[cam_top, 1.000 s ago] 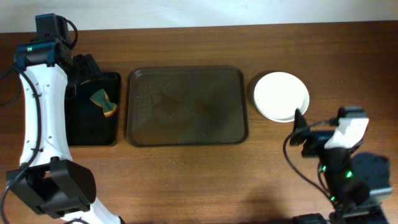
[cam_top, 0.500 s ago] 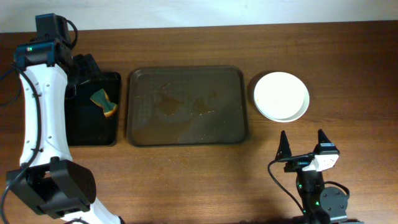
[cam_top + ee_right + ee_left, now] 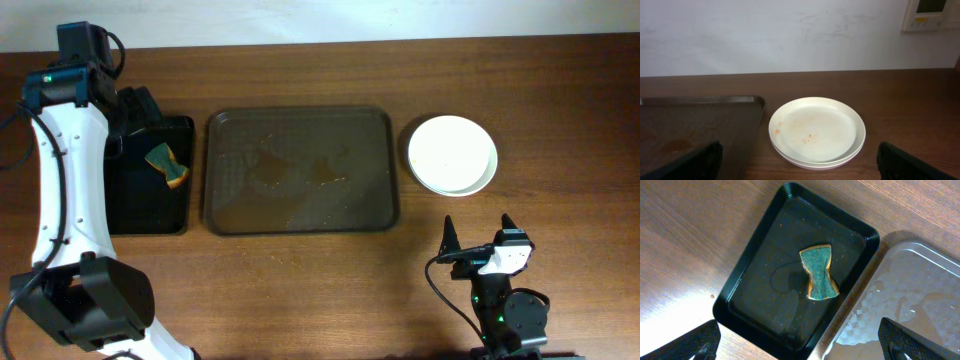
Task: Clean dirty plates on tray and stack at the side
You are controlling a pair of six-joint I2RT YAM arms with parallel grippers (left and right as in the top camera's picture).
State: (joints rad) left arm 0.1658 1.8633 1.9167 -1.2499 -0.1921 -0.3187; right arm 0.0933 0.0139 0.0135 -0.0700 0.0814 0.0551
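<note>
At the far left of the counter (image 3: 300, 290), the left tool (image 3: 800, 347) hangs above the small black tray (image 3: 120, 205), its white arm running down the left edge of the overhead view. Its two fingertips sit in the bottom corners of the left wrist view, spread wide with nothing between them. Inside the black tray lies a sponge (image 3: 818, 273), green on top with a yellow underside, pinched at the waist like a bow tie, toward the tray's upper right part. Just beside it to the right lies the tray (image 3: 300, 113), large and dark brown, its floor wet and marked with brownish patches. Right of the tray, apart from its rim, the plates (image 3: 452, 153) sit stacked on the bare wood. The right wrist view shows at least two rims, and the top plate bears faint orange-red specks. Near the front edge, the right tool (image 3: 477, 235) points toward the stack, fingers spread and gripping nothing.
</note>
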